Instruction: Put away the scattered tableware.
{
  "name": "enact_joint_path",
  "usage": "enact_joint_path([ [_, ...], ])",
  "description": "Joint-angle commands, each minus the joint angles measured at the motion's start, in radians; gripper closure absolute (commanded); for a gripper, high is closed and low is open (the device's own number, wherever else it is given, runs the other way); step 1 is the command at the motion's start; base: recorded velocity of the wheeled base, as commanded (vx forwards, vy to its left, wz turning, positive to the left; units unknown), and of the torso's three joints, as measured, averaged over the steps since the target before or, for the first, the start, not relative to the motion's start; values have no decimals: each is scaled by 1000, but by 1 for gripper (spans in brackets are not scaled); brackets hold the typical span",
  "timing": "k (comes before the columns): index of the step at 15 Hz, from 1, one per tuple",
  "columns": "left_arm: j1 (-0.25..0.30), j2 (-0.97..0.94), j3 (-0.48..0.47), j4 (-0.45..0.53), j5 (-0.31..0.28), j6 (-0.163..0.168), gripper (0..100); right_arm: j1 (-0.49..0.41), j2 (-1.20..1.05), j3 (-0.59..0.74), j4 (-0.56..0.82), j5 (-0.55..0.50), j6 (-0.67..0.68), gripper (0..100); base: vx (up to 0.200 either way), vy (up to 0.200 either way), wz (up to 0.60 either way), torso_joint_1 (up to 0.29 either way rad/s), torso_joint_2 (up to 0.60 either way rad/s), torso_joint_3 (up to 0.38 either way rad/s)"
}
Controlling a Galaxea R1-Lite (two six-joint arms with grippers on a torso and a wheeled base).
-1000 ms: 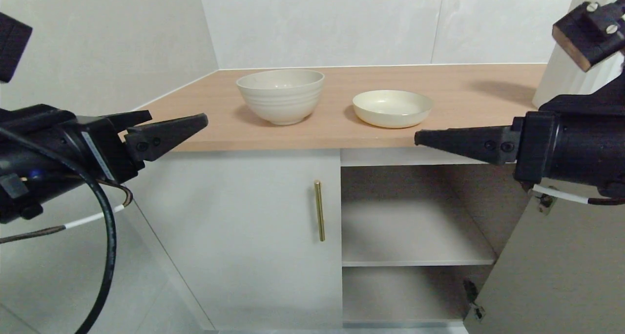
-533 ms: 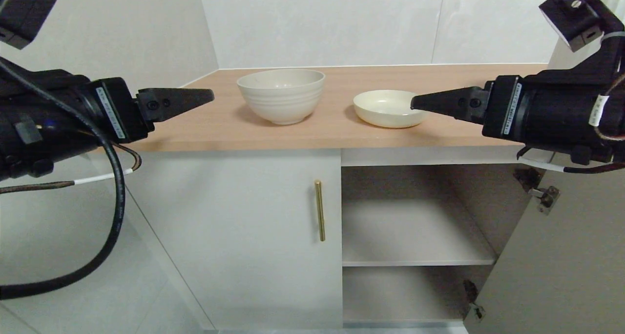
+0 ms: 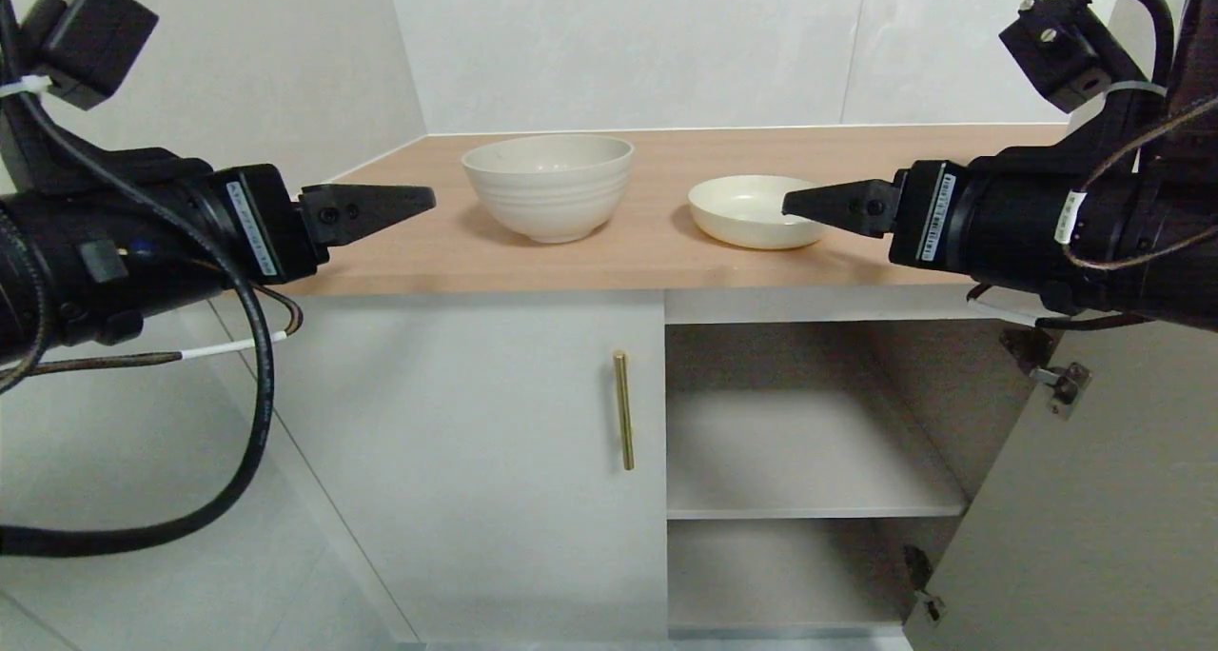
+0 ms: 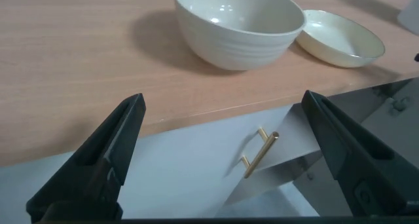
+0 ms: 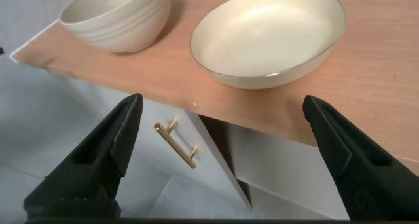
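A deep cream bowl (image 3: pixel 548 185) (image 4: pixel 239 24) (image 5: pixel 118 14) stands on the wooden countertop (image 3: pixel 904 185). To its right sits a shallow cream plate (image 3: pixel 761 210) (image 4: pixel 340 37) (image 5: pixel 268 34). My left gripper (image 3: pixel 419 199) (image 4: pixel 222 101) hovers open at counter height, off the counter's front edge and left of the bowl, holding nothing. My right gripper (image 3: pixel 795 204) (image 5: pixel 222 103) is open too. It is level with the plate, just off the counter's front edge, and empty.
Below the counter, the left cabinet door is closed and has a brass handle (image 3: pixel 622 408). The right cabinet door (image 3: pixel 1075 518) is swung open beneath my right arm. Inside is a bare shelf (image 3: pixel 809 461) with a lower compartment under it. A wall runs along the left.
Both arms have moved inward. The right gripper's tip now overlaps the plate in the head view. The dishes have not moved.
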Motion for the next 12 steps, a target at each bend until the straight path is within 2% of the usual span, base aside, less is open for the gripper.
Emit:
enact_joint_path([
  [1,0,2,0,-1,0,-1,0,7,-2,7,0,0,0,0,0,0,0,0,0,0],
  [3,0,2,0,-1,0,-1,0,30,-18,16,0,0,0,0,0,0,0,6,-101,-104],
  [6,0,2,0,-1,0,-1,0,34,-24,18,0,0,0,0,0,0,0,25,-235,-317],
  [12,5,27,0,-1,0,-1,0,27,2,10,0,6,4,0,0,0,0,99,-509,-344],
])
